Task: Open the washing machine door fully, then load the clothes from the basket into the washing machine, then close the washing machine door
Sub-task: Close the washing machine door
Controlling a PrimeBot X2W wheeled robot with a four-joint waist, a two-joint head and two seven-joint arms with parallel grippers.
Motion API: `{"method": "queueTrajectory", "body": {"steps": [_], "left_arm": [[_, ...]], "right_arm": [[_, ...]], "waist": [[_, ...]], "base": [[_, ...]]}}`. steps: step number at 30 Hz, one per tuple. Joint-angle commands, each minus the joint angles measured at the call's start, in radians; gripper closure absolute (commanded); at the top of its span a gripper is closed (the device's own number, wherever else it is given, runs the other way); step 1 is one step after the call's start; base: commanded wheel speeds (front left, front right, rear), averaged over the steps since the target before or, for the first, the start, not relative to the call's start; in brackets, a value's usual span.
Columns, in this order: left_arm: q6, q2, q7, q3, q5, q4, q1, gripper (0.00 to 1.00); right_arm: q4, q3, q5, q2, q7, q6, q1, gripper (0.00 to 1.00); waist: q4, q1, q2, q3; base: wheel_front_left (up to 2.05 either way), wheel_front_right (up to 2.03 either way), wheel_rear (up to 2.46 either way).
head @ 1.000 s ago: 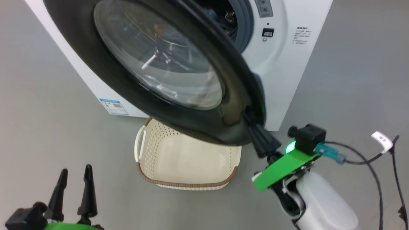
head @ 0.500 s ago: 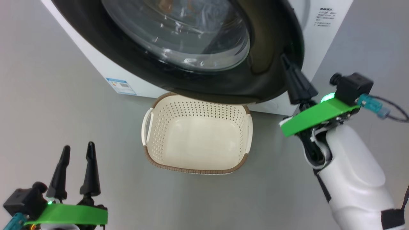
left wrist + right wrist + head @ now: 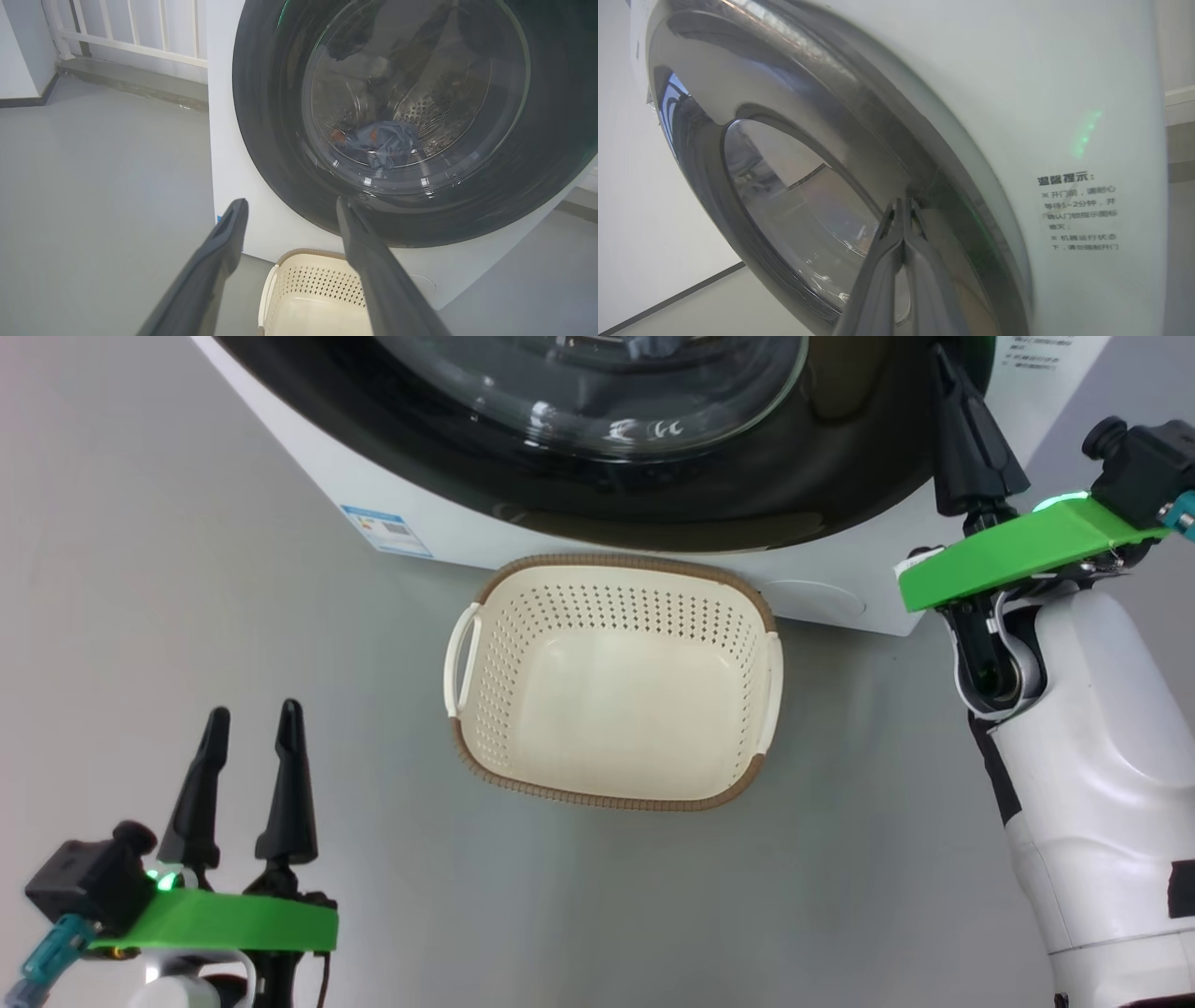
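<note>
My right gripper (image 3: 903,205) is pinched shut, tips at the washing machine door (image 3: 271,140) right edge; I see the clothes (image 3: 383,142) behind its glass. Left gripper (image 3: 250,714) spread wide over open floor (image 3: 140,569) beside the basket (image 3: 611,565)

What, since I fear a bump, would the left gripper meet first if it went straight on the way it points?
Probably the washing machine door, on its black ring. The left gripper, open, points at it; the basket sits lower, seemingly under that line. Depth is unclear.
</note>
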Motion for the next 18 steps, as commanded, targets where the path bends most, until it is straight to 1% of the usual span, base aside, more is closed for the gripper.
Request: {"method": "queueTrajectory", "body": {"steps": [1, 5, 7, 14, 15, 17, 18], "left_arm": [[-0.002, 0.015, -0.006, 0.031, -0.008, -0.022, -0.027, 0.00], [-0.002, 0.018, -0.006, 0.026, -0.009, -0.018, -0.034, 0.00], [-0.002, 0.022, -0.006, 0.025, -0.010, -0.014, -0.036, 0.00], [-0.002, 0.032, -0.006, 0.034, 0.000, 0.006, -0.022, 0.00], [-0.002, 0.033, -0.006, 0.035, 0.002, 0.010, -0.018, 0.00], [-0.002, 0.036, -0.006, 0.039, 0.006, 0.017, -0.010, 0.00], [-0.002, 0.038, -0.006, 0.042, 0.008, 0.021, -0.007, 0.00]], "right_arm": [[-0.019, -0.005, -0.004, 0.014, -0.005, 0.000, -0.032, 1.00], [-0.013, -0.023, -0.015, 0.019, -0.005, 0.000, -0.053, 1.00], [-0.013, -0.013, -0.020, 0.020, -0.005, 0.000, -0.052, 1.00], [0.005, 0.073, -0.016, 0.012, -0.005, 0.000, 0.019, 1.00], [0.007, 0.088, -0.011, 0.011, -0.005, 0.000, 0.034, 0.99], [0.007, 0.115, -0.002, 0.010, -0.005, 0.000, 0.064, 0.76], [0.006, 0.125, 0.002, 0.009, -0.005, 0.000, 0.080, 0.59]], "waist": [[0.011, 0.0000, 0.0000, 0.012], [0.017, 0.0000, 0.0000, 0.020], [0.018, 0.0000, 0.0000, 0.019], [0.004, 0.0000, 0.0000, -0.017], [0.001, 0.0000, 0.0000, -0.025], [-0.007, 0.0000, 0.0000, -0.040], [-0.011, 0.0000, 0.0000, -0.048]], "base": [[0.00, 0.00, 0.00], [0.00, 0.00, 0.00], [0.00, 0.00, 0.00], [0.00, 0.00, 0.00], [0.00, 0.00, 0.00], [0.00, 0.00, 0.00], [0.00, 0.00, 0.00]]}}
